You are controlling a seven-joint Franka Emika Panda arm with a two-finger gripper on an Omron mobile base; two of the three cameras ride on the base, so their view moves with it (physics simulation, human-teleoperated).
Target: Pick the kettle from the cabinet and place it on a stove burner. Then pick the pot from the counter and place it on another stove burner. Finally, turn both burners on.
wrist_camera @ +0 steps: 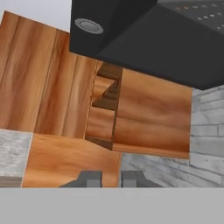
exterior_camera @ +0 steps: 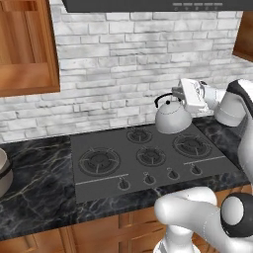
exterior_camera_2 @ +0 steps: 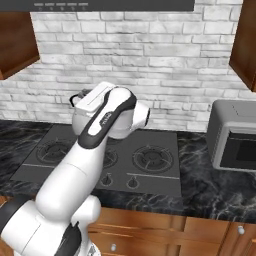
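I hold the kettle (exterior_camera: 172, 117) by its thin black arched handle, my jaws drawn in tight around it, and my gripper (exterior_camera: 176, 94) sits just at the top of that arch in the left base view. The kettle hangs at about two o'clock over the cooktop (exterior_camera: 94, 183), close to the white brick wall (exterior_camera: 113, 64), its rounded silvery body between the back middle burner and the right burner (exterior_camera: 190, 145); I cannot tell whether its base touches the grate or hangs just clear of it. In the right base view my own forearm covers most of the kettle (exterior_camera_2: 79, 117), leaving a slice of its pale side and black handle at nine o'clock of my wrist. The pot (exterior_camera: 4, 173) stands on the counter (exterior_camera: 39, 192) at nine o'clock of the cooktop, cut off by the picture's left edge, well apart from the kettle. The cabinet (exterior_camera: 24, 47) hangs on the wall at eleven o'clock, above the pot. In the hand view my two dark fingertips (wrist_camera: 89, 178) stand close together at six o'clock, and I look up at the cabinet (wrist_camera: 148, 113), its door ajar with plank shelves showing in the gap, and at the black range hood (wrist_camera: 144, 35) at twelve o'clock. A grey microwave (exterior_camera_2: 232, 136) rests on the counter at three o'clock of the cooktop.
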